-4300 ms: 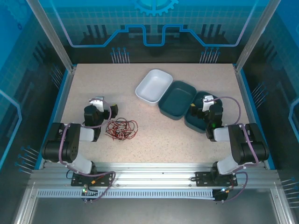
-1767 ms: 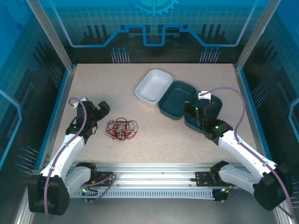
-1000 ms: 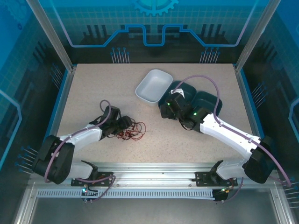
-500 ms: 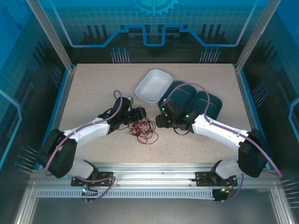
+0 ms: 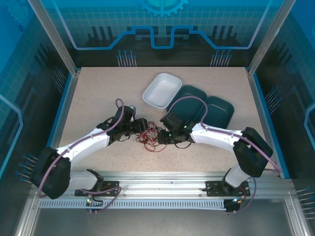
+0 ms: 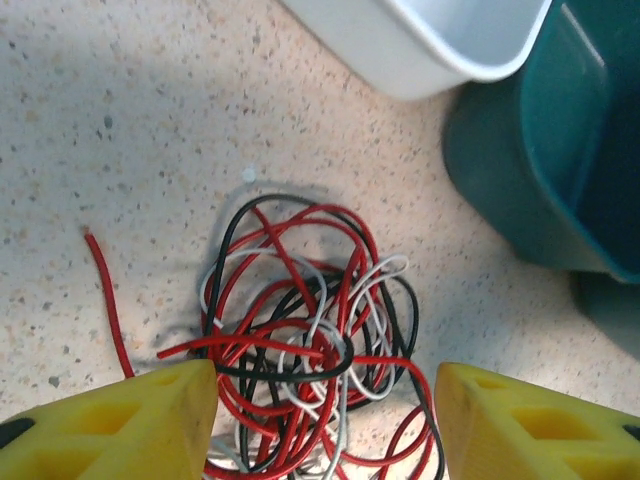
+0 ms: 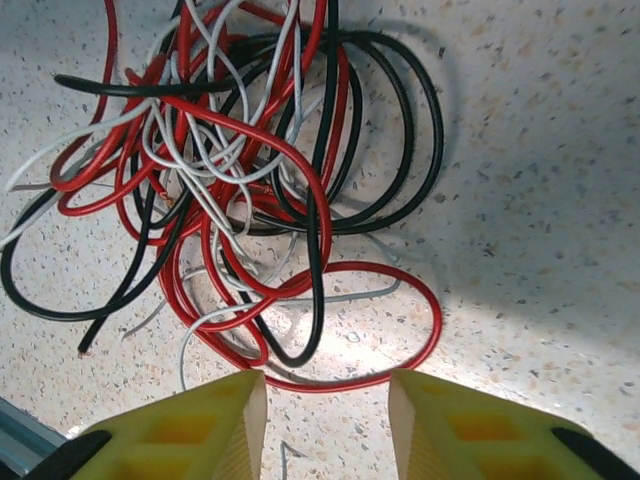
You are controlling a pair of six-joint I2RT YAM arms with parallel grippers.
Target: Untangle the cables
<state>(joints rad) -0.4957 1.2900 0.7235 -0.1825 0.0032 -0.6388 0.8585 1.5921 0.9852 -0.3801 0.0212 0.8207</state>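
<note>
Near white tray (image 5: pixel 162 89), tangled cables (image 5: pixel 151 138)

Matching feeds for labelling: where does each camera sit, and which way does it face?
Top external: above and behind the bases, looking down on the table; left arm and right arm reach to the cables.
Left wrist: on the left arm, facing down past the left gripper at cables and white tray.
Right wrist: facing down past the right gripper at the cables.
Both wrist views share the same tangle.

Robot lab cell, aluminium frame (image 5: pixel 162 183), blue panels (image 5: pixel 162 29)
</note>
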